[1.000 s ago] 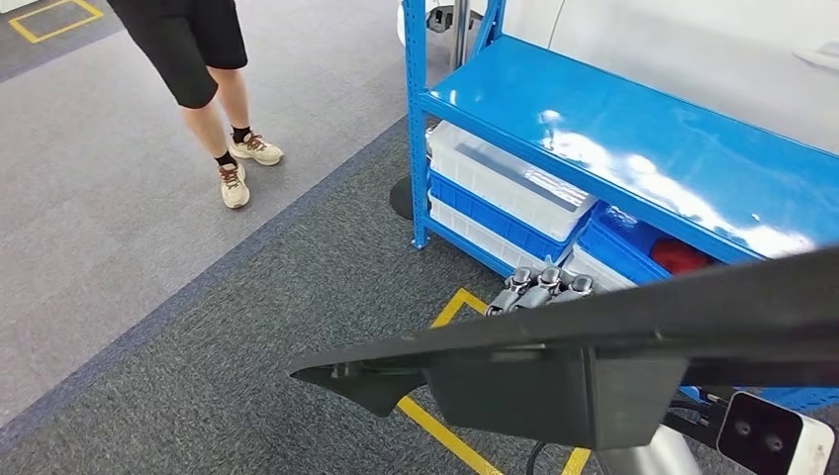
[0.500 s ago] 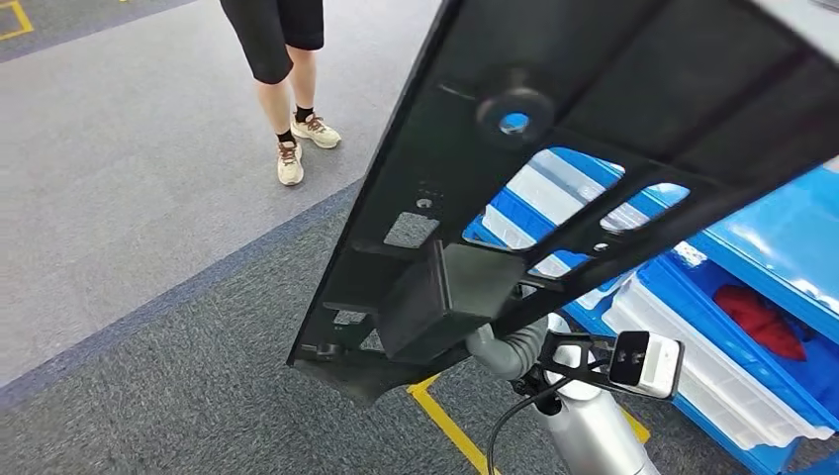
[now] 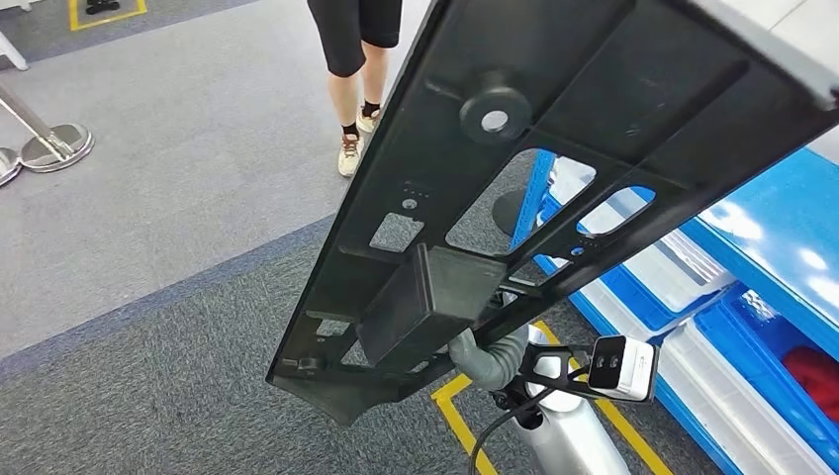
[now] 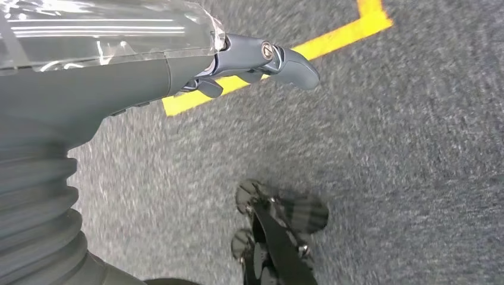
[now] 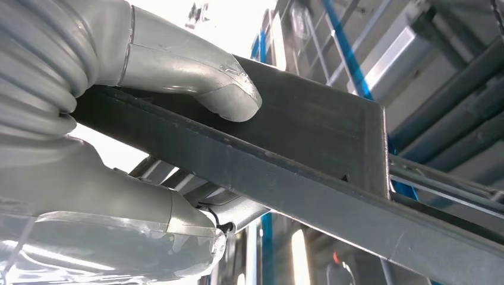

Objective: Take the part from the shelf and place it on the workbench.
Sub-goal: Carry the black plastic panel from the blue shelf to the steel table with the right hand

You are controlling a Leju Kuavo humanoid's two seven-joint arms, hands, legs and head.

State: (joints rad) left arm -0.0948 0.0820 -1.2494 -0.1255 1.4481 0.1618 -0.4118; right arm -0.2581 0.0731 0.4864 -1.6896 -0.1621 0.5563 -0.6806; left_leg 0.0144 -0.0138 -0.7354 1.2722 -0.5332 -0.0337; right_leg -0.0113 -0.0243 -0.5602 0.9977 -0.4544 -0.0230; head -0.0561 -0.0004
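A long black plastic part (image 3: 554,148), ribbed with cut-outs and a box-shaped block on its underside, stretches diagonally across the head view above the carpet. My right hand (image 3: 485,348) grips it from below at that block. In the right wrist view the thumb (image 5: 202,74) presses on the part (image 5: 309,139) and the fingers clamp its lower edge. My left hand (image 4: 243,59) hangs over the grey carpet, holding nothing, thumb stretched out.
The blue shelf (image 3: 782,247) stands at right with white bins (image 3: 683,272) and a blue bin holding a red item (image 3: 816,371). A person (image 3: 361,59) stands ahead on the grey floor. Yellow tape (image 3: 453,416) marks the carpet; stanchion bases (image 3: 54,143) sit far left.
The camera has turned, shifting the shelf right and the person toward the middle. The part has tipped up from edge-on to showing its underside, still in my right hand.
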